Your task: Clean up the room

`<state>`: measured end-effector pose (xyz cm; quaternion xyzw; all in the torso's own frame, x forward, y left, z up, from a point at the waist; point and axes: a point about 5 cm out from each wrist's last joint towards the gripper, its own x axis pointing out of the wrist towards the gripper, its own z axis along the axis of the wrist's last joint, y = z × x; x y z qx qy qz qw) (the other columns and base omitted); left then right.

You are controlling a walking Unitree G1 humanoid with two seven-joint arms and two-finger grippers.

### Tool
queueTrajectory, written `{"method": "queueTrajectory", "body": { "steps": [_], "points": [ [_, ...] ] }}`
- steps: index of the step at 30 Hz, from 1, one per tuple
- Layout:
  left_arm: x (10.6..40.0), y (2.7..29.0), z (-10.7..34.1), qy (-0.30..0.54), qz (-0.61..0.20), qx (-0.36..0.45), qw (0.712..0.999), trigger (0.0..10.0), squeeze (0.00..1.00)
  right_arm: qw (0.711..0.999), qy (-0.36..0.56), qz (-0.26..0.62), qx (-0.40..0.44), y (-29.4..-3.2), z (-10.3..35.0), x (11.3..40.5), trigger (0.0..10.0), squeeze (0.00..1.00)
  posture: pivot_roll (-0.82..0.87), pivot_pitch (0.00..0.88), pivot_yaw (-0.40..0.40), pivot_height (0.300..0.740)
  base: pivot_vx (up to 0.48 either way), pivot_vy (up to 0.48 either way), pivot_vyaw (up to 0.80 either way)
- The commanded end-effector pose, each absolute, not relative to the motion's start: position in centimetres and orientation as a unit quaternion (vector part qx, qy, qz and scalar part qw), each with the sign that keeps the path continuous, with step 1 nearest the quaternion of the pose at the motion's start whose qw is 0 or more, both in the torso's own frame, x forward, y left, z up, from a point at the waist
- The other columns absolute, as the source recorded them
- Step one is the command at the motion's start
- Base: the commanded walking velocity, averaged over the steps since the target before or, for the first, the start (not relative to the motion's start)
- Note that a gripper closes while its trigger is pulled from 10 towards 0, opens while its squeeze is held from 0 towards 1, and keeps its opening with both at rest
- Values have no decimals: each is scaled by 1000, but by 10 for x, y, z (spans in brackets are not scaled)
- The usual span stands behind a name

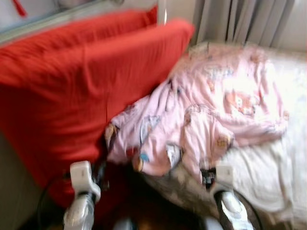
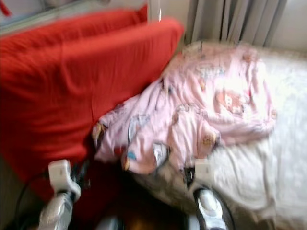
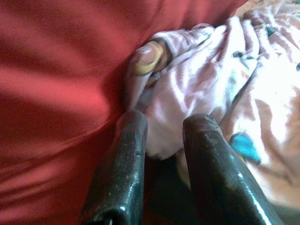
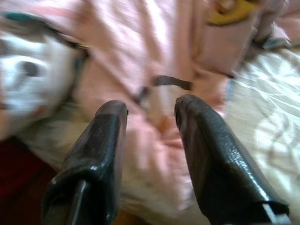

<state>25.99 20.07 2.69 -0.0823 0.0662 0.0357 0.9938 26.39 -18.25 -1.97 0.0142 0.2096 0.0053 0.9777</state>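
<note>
A crumpled pink blanket (image 1: 211, 110) with cartoon prints lies on the bed, its near edge hanging over the bed's front corner. My left gripper (image 3: 166, 124) is open, and its fingertips sit just short of the blanket's left edge (image 3: 187, 84), where it meets the red fabric. From the head, that left gripper (image 1: 100, 176) is low, in front of the red bedding. My right gripper (image 4: 151, 107) is open too, its fingers (image 4: 110, 126) pointing at the blanket's near hem (image 4: 154, 56). From above, my right gripper (image 1: 208, 176) hovers at the bed's front edge.
Big red pillows or bedding (image 1: 81, 81) lean up on the left, against the blanket. A white patterned sheet (image 1: 273, 167) covers the bed on the right. Grey curtains (image 1: 240, 19) hang behind. Dark floor (image 1: 148, 211) lies between my arms. The head views are blurred.
</note>
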Motion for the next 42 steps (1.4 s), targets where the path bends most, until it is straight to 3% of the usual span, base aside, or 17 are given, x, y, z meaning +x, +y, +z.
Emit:
{"method": "queueTrajectory", "body": {
  "steps": [1,13,15,16,23,34,35,36,42],
  "points": [
    [259,198,26,69,32,-84,994,10000,0,976,217,7,13,-184,-20,264,10000,0,42,0,50,605,330,0,0],
    [260,195,31,60,27,-81,995,10000,0,963,265,57,-9,-171,-23,270,10000,0,65,0,50,605,248,0,0],
    [260,195,33,57,26,-81,995,10000,0,960,273,65,-8,-169,-23,272,10000,961,72,0,51,605,0,0,0],
    [260,195,34,56,27,-81,995,10000,0,959,275,66,-3,-168,-22,273,10000,1000,74,0,51,605,0,0,0],
    [257,198,38,51,30,-78,995,10000,0,950,310,46,-1,-171,-25,273,10000,1000,100,12,48,605,0,0,0],
    [244,196,52,37,28,-77,996,10000,0,943,332,40,0,-172,-35,262,10000,1000,152,103,40,605,0,0,0],
    [242,197,53,38,29,-76,996,10000,0,942,332,43,-2,-169,-35,262,10000,580,160,115,42,605,0,0,0],
    [240,197,53,40,29,-75,996,10000,0,942,332,44,-4,-166,-35,262,10000,0,164,122,43,605,0,0,0],
    [225,198,57,49,28,-71,996,10000,0,943,332,39,-5,-156,-34,265,10000,0,183,155,46,605,0,0,0]
  ]
}}
